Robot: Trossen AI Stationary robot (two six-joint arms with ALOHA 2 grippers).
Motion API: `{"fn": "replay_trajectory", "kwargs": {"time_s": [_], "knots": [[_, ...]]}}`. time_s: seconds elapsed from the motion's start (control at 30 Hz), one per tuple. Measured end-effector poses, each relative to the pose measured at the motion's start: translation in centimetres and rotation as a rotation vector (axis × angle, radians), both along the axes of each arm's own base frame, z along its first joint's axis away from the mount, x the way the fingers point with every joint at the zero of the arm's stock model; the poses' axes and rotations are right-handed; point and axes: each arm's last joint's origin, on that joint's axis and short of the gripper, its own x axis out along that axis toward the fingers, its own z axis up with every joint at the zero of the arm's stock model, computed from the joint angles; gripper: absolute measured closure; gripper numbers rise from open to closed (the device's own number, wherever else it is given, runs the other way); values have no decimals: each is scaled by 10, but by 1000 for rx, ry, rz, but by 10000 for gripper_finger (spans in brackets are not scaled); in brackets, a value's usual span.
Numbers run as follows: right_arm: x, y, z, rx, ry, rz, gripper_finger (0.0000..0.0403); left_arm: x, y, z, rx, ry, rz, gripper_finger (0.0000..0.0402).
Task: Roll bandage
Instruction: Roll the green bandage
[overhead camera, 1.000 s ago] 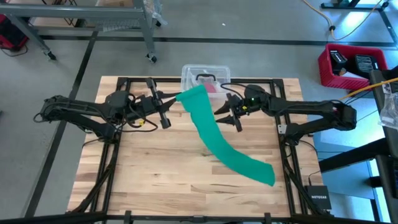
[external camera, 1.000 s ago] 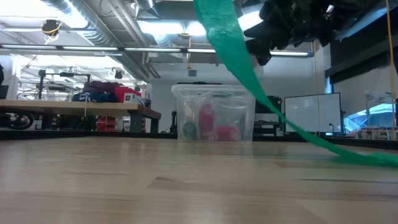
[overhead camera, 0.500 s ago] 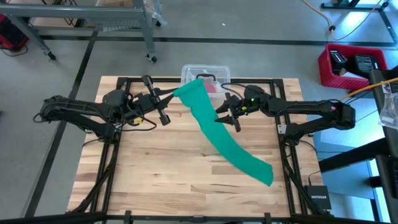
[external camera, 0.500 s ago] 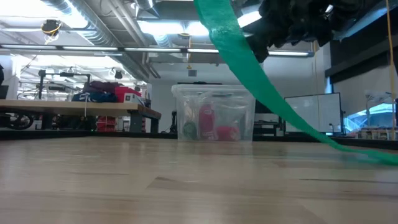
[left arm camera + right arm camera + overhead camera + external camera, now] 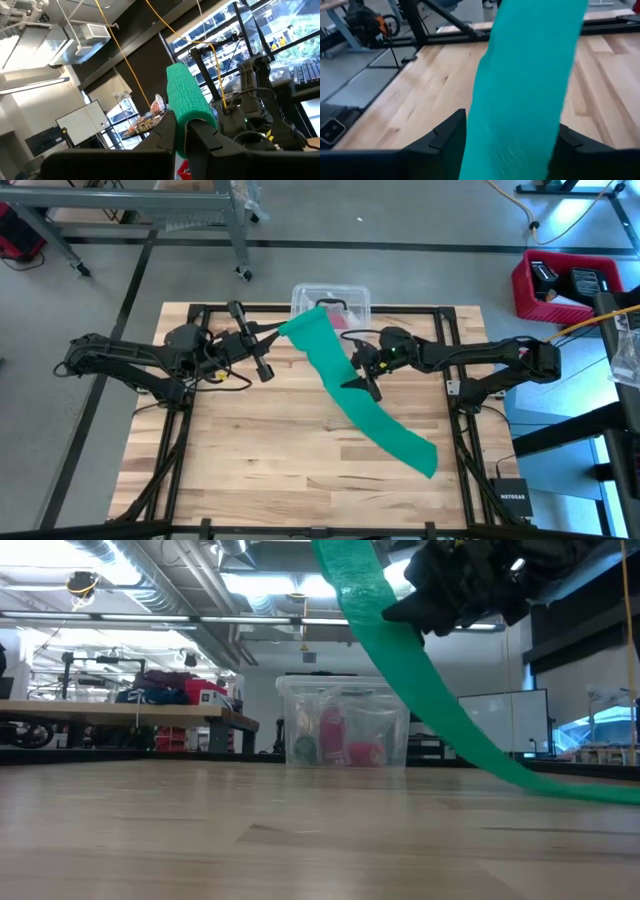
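Note:
The teal-green bandage (image 5: 365,405) is a long strip slanting down from above the table's far middle to its near right, where its lower end (image 5: 415,455) lies on the wood. My left gripper (image 5: 278,332) is shut on its raised end. My right gripper (image 5: 358,370) is open, with one finger on each side of the strip's upper half; in the right wrist view the strip (image 5: 520,100) runs between its fingers (image 5: 445,140). In the low view a finger of the right gripper shows in front of the strip. My left gripper pinches the bandage's raised end (image 5: 187,100) between its two fingers, the fabric bunched into a rounded fold beyond the fingertips. The fingers come about level from the table's left. The strip hangs slanting from the hold, clear of the table except its lower end. My right gripper straddles the strip's width; whether its fingers touch the edges I cannot tell.
A clear plastic tub (image 5: 330,298) with pink-red and green items stands at the table's far edge, just behind the raised end; it also shows in the low view (image 5: 345,720). A red crate (image 5: 560,285) stands on the floor off to the right.
My right gripper has moved toward the table's left and a little nearer, onto the strip, so that its open fingers now stand on either side of it. My left gripper has raised the held end slightly. The strip's lower end has slid a little toward the left.

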Motion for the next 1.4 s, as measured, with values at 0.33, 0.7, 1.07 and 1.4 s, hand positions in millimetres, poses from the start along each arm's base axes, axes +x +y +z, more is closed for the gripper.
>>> {"fn": "replay_trajectory", "kwargs": {"time_s": [0.33,0.7,1.07,1.4], "knots": [[4,-1,-7,-8,10,14,226,0,0,0,-6,0,14,385],[4,21,4,-90,-62,85,387,-1,9,0,-4,2,103,384],[-23,65,38,-110,-112,153,398,-5,31,2,30,32,335,395],[-50,96,76,-94,-218,152,401,-3,37,-9,22,152,409,397]]}}
